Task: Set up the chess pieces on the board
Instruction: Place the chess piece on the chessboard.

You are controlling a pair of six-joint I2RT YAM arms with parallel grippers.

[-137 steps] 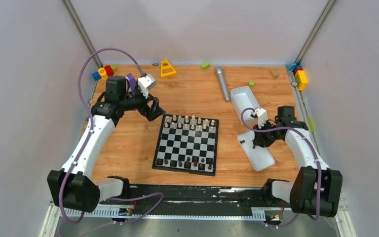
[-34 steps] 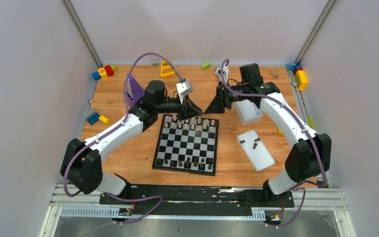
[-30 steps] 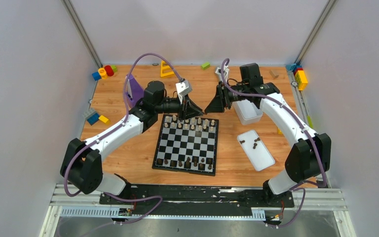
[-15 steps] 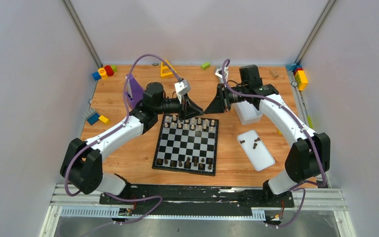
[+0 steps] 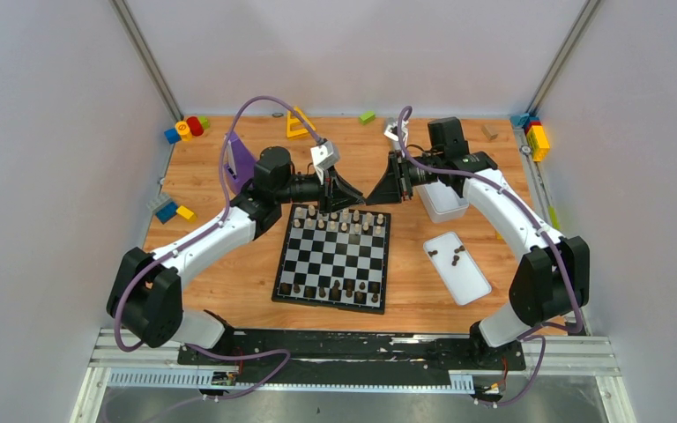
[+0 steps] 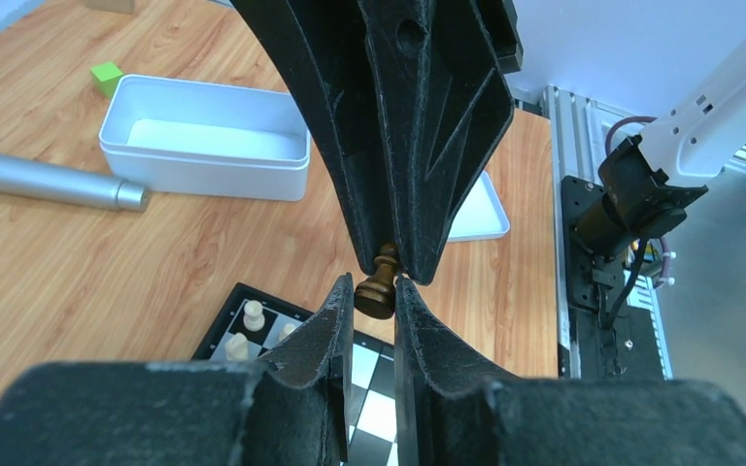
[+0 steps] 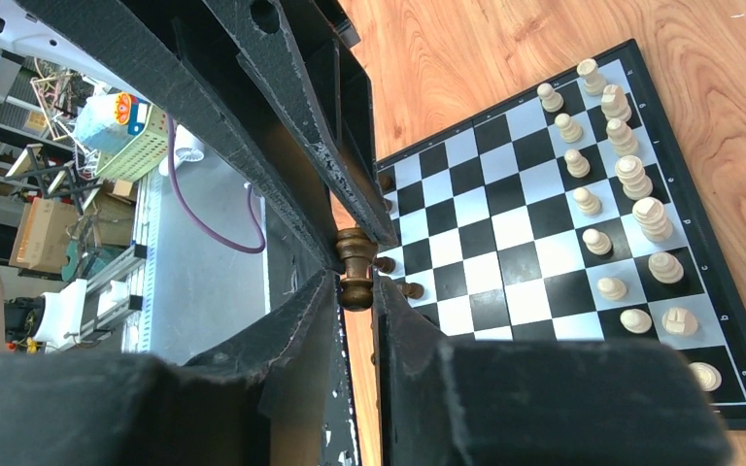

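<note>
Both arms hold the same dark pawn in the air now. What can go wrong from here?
1. The left fingers and right fingers each pinch only one end of the pawn; when one pair opens, it may slip or tilt.
2. A dropped pawn could hit the cream pieces on the board and knock some over.
3. The two pairs almost touch and could collide.

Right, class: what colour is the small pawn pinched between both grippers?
The small turned pawn is dark brown; left wrist view shows it best.
</note>
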